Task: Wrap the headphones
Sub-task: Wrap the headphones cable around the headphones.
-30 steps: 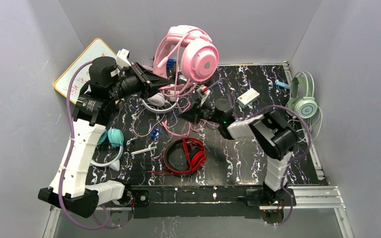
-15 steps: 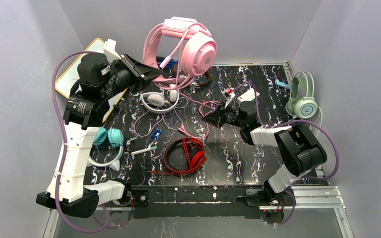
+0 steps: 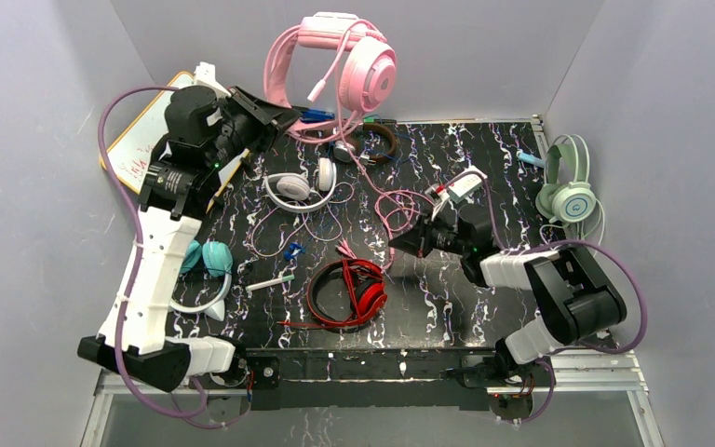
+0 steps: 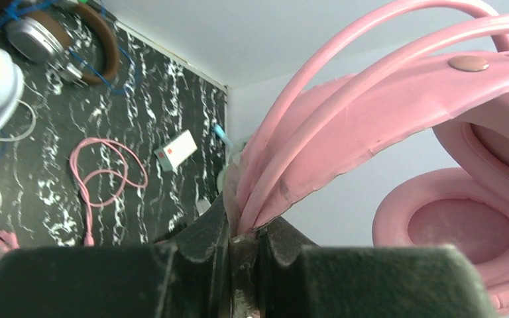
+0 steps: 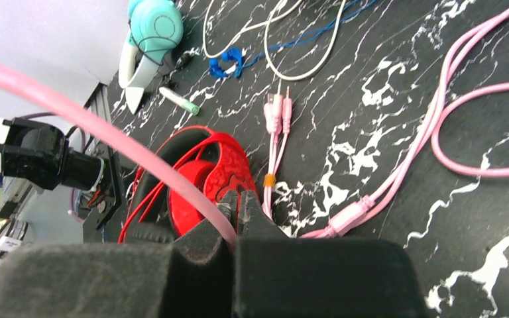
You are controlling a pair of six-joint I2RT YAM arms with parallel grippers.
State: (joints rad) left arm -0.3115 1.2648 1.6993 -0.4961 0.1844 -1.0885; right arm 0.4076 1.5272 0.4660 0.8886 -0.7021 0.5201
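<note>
Headphones are scattered across the table [image 3: 447, 289], and from above you can see the pink headphones [image 3: 354, 65] lifted clear at the far side. Your left gripper [image 3: 284, 119] is clamped on their band. Your right gripper [image 3: 400, 240] sits low at the middle right, pinching the pink cord [image 3: 400, 200], which runs from the raised set down into loose loops on the table. The red headphones [image 3: 354, 291] have their cord wound round them, the teal headphones lie nearby, and the white headphones, brown headphones [image 3: 377, 142] and mint green headphones [image 3: 570, 191] lie unwrapped, cords trailing.

In the left wrist view, the left gripper [image 4: 242, 242] has its jaws closed tight on the edge of the pink headband [image 4: 371, 112], with one padded cup [image 4: 464, 225] hanging just to the right.

In the right wrist view, the right gripper [image 5: 236, 205] nips the pink cord [image 5: 106, 136] between its tips, just above the red headphones [image 5: 199, 175]. The cord's plugs [image 5: 277, 106] lie on the table beyond.

My reading is that you are at the start of winding this cord. The next move calls for carrying the pinched cord up and round the band while the left gripper holds the set steady, and for watching that slack does not snag the red pair.

As for containers, only a small white box [image 3: 465, 183] lies at the far right, and you cannot tell what it holds.
</note>
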